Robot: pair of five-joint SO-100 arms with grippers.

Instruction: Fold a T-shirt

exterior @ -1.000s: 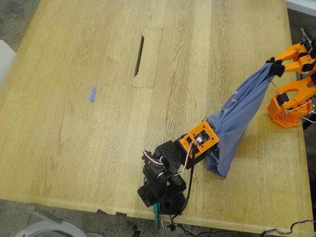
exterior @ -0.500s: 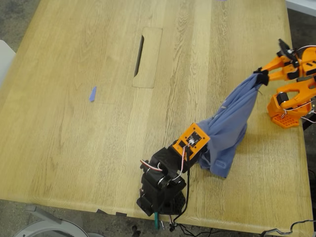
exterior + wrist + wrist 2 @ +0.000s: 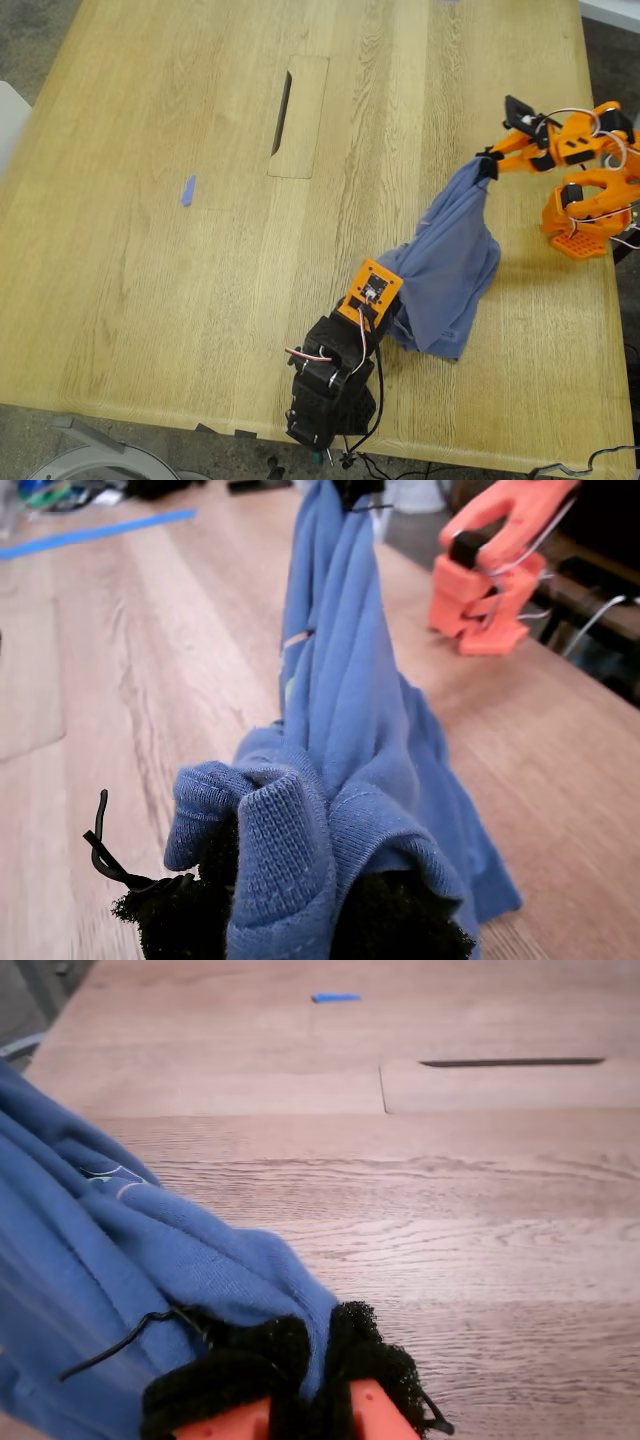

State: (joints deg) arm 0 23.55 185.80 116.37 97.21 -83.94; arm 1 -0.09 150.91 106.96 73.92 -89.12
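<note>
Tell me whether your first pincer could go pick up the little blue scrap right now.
Probably not. My first pincer is shut on the T-shirt, which my second pincer also grips. The blue scrap lies far across the table, toward the exterior view's left, so I would have to release the shirt first.

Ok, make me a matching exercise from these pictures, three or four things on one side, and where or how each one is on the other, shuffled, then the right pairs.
Things:
1. T-shirt
2. blue scrap
3. my first gripper
4. cable slot

States:
A. a dark slit in the table's inset panel
B. shut on a bunched edge of cloth, with the orange arm base seen ahead
C. strung between two grippers, its lower part on the table
D. lying alone on bare wood, toward the exterior view's left

Pairs: 1-C, 2-D, 3-B, 4-A
</note>
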